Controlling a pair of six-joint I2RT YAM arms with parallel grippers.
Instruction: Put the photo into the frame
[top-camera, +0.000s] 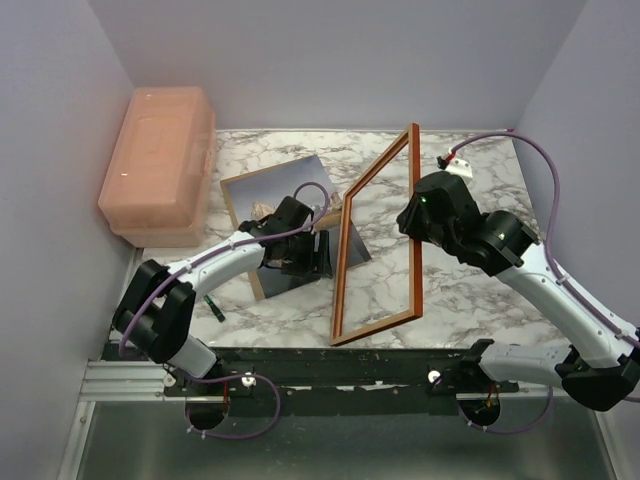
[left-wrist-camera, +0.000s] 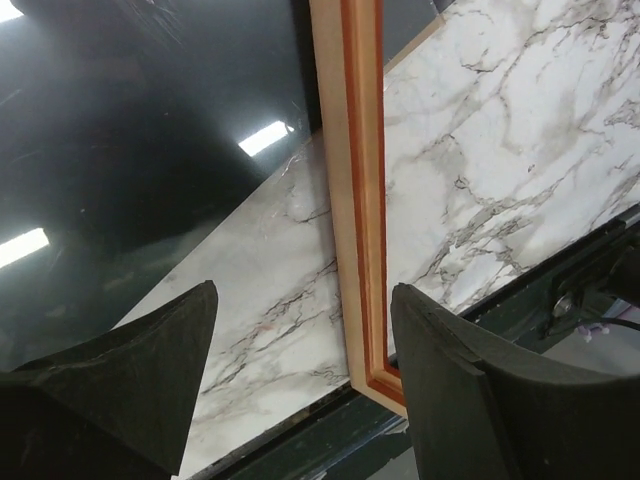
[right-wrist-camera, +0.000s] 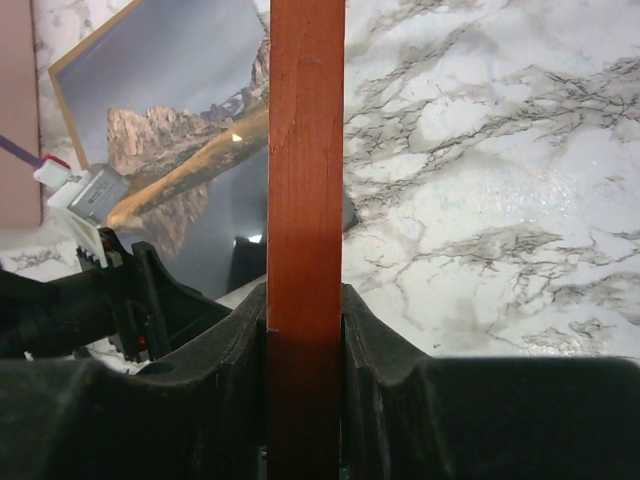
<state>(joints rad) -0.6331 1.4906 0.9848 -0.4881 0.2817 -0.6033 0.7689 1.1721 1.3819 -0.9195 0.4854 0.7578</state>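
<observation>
The frame (top-camera: 378, 327) is red-orange with a light wood back. It stands tilted on the marble table, with its right bar raised. My right gripper (top-camera: 415, 215) is shut on that bar, and the red bar (right-wrist-camera: 306, 150) is pinched between both pads (right-wrist-camera: 306, 300). The photo (top-camera: 262, 190), mountain side up, lies flat at the left behind the frame, and the right wrist view also shows the photo (right-wrist-camera: 170, 110). My left gripper (top-camera: 322, 250) hovers over the photo's near corner, beside the frame's left bar. In the left wrist view the left gripper (left-wrist-camera: 303, 300) is open, the frame bar (left-wrist-camera: 360, 200) runs close to its right finger, and the glossy dark photo (left-wrist-camera: 130, 150) lies to the left.
A pink plastic box (top-camera: 160, 160) stands at the back left. A brown backing board (right-wrist-camera: 62, 110) peeks out from under the photo. A small dark object (top-camera: 213, 306) lies by the left arm. The table's front edge (left-wrist-camera: 300, 430) runs just beyond the frame's near corner.
</observation>
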